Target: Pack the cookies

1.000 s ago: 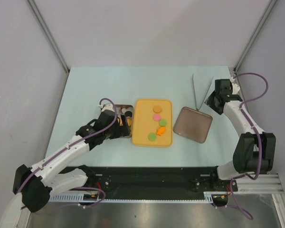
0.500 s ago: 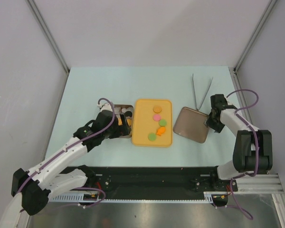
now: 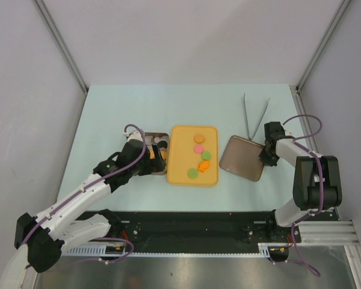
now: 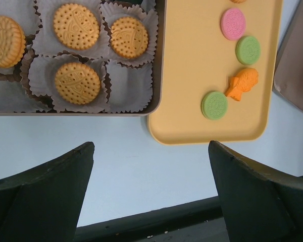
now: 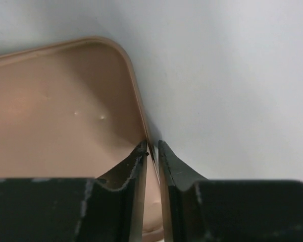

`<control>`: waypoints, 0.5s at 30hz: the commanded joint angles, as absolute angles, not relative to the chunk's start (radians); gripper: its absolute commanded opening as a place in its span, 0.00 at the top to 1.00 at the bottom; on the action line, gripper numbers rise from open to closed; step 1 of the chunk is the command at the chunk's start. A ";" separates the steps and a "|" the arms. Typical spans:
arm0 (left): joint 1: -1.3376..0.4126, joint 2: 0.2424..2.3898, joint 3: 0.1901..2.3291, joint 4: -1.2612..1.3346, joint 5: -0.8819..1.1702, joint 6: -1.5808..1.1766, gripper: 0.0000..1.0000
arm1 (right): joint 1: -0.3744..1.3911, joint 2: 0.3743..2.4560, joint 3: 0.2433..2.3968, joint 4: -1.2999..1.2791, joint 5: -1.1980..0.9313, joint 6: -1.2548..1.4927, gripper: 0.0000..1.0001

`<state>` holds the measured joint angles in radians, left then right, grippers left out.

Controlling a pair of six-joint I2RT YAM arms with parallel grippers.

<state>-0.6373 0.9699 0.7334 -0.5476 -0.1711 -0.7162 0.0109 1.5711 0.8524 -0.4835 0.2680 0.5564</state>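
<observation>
- Yellow tray [image 4: 192, 60] at the centre carries the loose cookies [image 4: 233, 23] we see: orange, pink, two green, one fish-shaped.
- Just left of it, a tin [image 4: 160, 60] holds tan cookies [image 4: 77, 83] in white paper cups [image 4: 131, 93].
- Our left gripper [image 4: 150, 151] hangs over the tin's near edge, fingers wide apart.
- Our right gripper [image 5: 152, 146] is clamped on the right rim of the brown lid [image 5: 55, 111].
- Tongs [image 3: 247, 117] lie beyond it.

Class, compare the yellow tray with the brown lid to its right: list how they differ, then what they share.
The yellow tray carries loose cookies; the brown lid is empty. The tray lies square to the table; the lid sits turned. The right gripper pinches the lid's rim; no gripper holds the tray. Both are shallow, round-cornered rectangles.
</observation>
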 commanded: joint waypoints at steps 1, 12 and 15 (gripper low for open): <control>-0.643 0.977 0.747 -0.543 -0.176 -0.726 0.00 | 0.008 1.624 0.819 -0.468 0.258 0.541 0.83; -0.643 0.991 0.749 -0.549 -0.193 -0.727 0.00 | -0.003 1.402 0.810 -0.497 0.212 0.583 1.00; -0.643 1.003 0.753 -0.551 -0.198 -0.729 0.00 | 0.028 1.289 0.837 -0.544 0.215 0.589 1.00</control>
<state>-0.6373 0.9886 0.7334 -0.5484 -0.1799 -0.7174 -0.0002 1.4487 0.8032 -0.4976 0.2237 0.5579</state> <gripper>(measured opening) 0.996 0.017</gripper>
